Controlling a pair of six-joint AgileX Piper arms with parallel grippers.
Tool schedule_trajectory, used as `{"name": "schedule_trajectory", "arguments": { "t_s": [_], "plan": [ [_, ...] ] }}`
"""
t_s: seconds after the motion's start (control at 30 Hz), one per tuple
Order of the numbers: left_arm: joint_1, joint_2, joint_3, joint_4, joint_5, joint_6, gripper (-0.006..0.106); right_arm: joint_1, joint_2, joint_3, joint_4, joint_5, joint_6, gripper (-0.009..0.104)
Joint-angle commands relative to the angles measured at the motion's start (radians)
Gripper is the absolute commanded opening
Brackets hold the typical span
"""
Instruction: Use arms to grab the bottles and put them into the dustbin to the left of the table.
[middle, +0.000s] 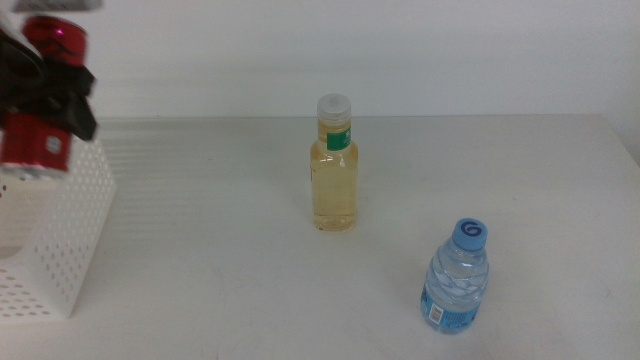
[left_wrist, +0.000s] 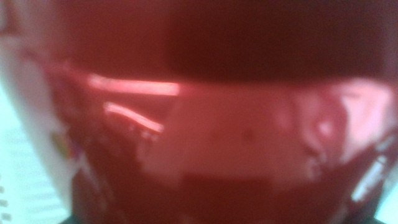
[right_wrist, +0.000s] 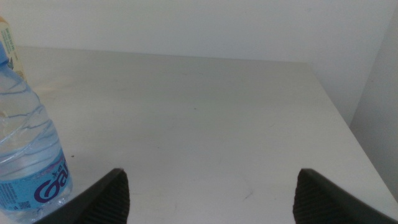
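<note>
I have the left claw (middle: 50, 95) up at the far left of the middle view, clenched on the red can (middle: 38, 142) and holding it above the open top of the white bin (middle: 60, 250). The can is tilted in the grip, and from here it looks to be over the bin's mouth rather than inside it — I can't tell exactly how far it overlaps the rim. The left wrist camera is no help with position: the can (left_wrist: 236, 124) fills nearly the whole picture as a blurred red surface with bright reflections.

So, as I judge it, the first of three items is on the brink of being dropped but not yet in. Nothing shows inside the bin that I can make out through its perforated side.

Two are left on the counter (middle: 220, 200). The yellow bottle (middle: 334, 165) stands upright near the middle, pale cap on, green band at the neck. The water bottle (middle: 456, 278) stands upright nearer the camera and to the right, well apart from the yellow one.

The right claw (right_wrist: 211, 193) waits low over the counter with its jaws spread wide and nothing between them — the water bottle (right_wrist: 28, 149) sits just beside one jaw in that wrist view, outside the gap. That one looks like the natural next pick for the right arm.
</note>
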Motion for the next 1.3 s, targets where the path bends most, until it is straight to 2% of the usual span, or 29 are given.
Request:
{"name": "schedule_trajectory", "arguments": {
  "t_s": [0.0, 0.27, 0.37, 0.6, 1.13, 1.27],
  "plan": [
    [0.054, 0.006, -0.097, -0.002, 0.068, 0.020, -0.005, -0.005, -0.026, -0.007, -0.007, -0.072, -0.010, 0.074],
    [0.214, 0.117, -0.141, 0.001, 0.067, 0.061, -0.005, -0.005, -0.026, -0.007, -0.007, -0.072, -0.010, 0.074],
    [0.241, 0.159, -0.141, 0.033, 0.067, 0.061, -0.005, -0.005, -0.026, -0.007, -0.007, -0.072, -0.010, 0.074],
    [0.254, 0.251, -0.141, 0.144, 0.058, 0.061, -0.005, -0.005, -0.026, -0.007, -0.007, -0.072, -0.010, 0.074],
    [0.252, 0.461, -0.141, 0.158, 0.047, 0.029, -0.005, -0.005, -0.026, -0.007, -0.007, -0.072, -0.010, 0.074],
    [0.252, 0.492, -0.141, 0.182, 0.047, 0.027, -0.001, -0.005, -0.026, -0.007, -0.007, -0.072, -0.010, 0.074]
  ]
}}
